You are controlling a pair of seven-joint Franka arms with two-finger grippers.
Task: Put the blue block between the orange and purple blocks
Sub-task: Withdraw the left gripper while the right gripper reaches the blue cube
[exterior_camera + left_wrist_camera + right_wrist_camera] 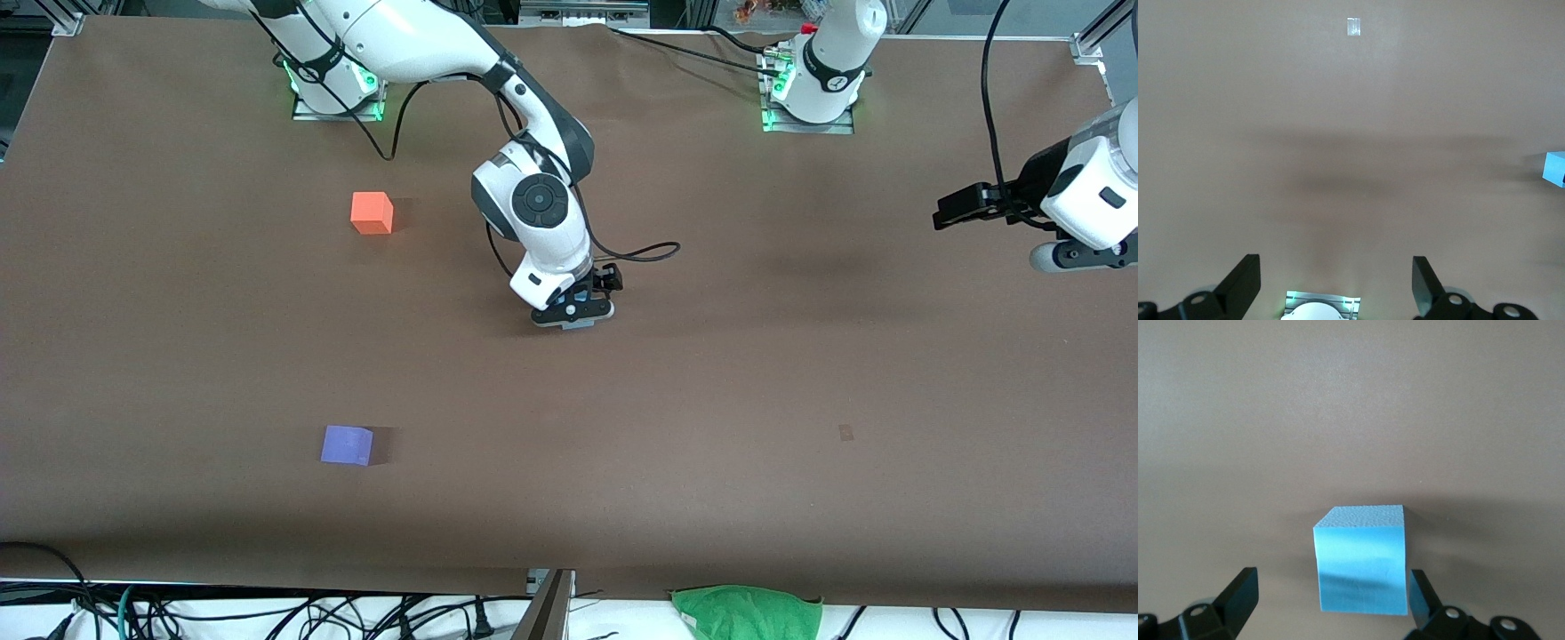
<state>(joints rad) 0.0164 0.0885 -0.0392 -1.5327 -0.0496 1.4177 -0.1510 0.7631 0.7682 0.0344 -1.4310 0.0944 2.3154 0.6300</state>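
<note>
While the left end effector (1331, 287) waits spread, right end effector (1328, 603) apparently brackets blue block (1361, 560), unclamped.

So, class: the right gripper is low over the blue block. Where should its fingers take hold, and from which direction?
Grip the blue block by two opposite upright side faces, coming straight down from above. It sits flat on the table with nothing beside it, and its faces are plain and parallel. The right gripper is open, one finger already to each side. The left gripper waits open.
</note>
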